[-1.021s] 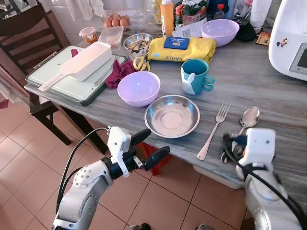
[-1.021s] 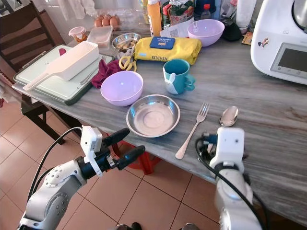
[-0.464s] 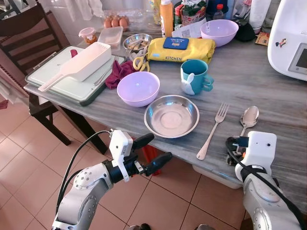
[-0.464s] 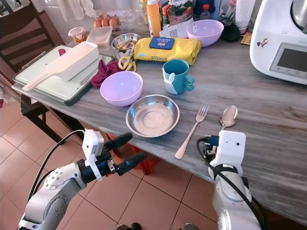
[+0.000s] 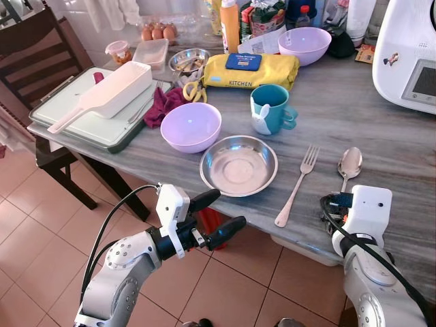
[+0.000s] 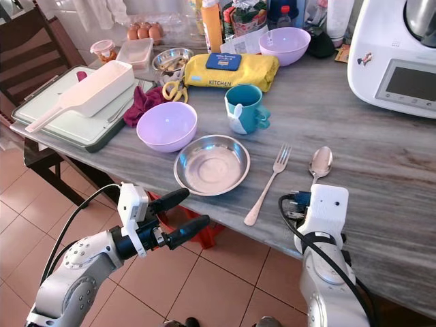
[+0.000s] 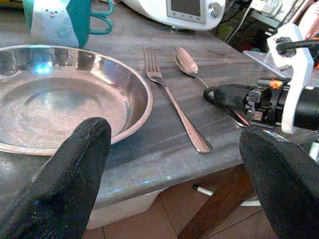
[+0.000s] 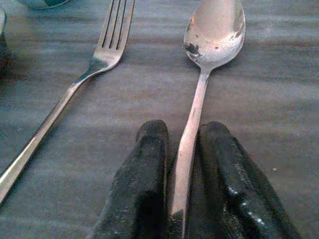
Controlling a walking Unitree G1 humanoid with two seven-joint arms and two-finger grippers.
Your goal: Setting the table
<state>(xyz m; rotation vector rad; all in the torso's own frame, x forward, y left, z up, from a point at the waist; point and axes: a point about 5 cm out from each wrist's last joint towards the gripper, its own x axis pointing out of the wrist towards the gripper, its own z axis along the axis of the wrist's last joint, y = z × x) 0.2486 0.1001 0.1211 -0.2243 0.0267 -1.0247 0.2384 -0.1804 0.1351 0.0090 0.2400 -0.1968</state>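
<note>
You see a grey wood-grain table (image 5: 381,116) across the frame. Terracotta floor tiles (image 5: 41,231) fill the lower left; a dark wooden chair (image 5: 30,41) stands upper left.

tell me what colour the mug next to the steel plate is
Teal mug, clearest in the left eye view.

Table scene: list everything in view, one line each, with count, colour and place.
Steel dish: 1, silver, near edge, centre.
Fork: 1, silver, right of dish.
Spoon: 1, silver, right of fork.
Mug: 1, teal, behind dish.
Bowls: 2, lilac, one left of dish, one at back.
Wipes pack: 1, yellow, behind mug.
Tray: 1, pale green, left end, white scoop on it.
Cloth: 1, maroon, beside tray.
Eggs: 3, brown, back.
Appliance: 1, white, right.
Left gripper: open, in front of table edge.
Right gripper: shut on spoon handle.
</note>
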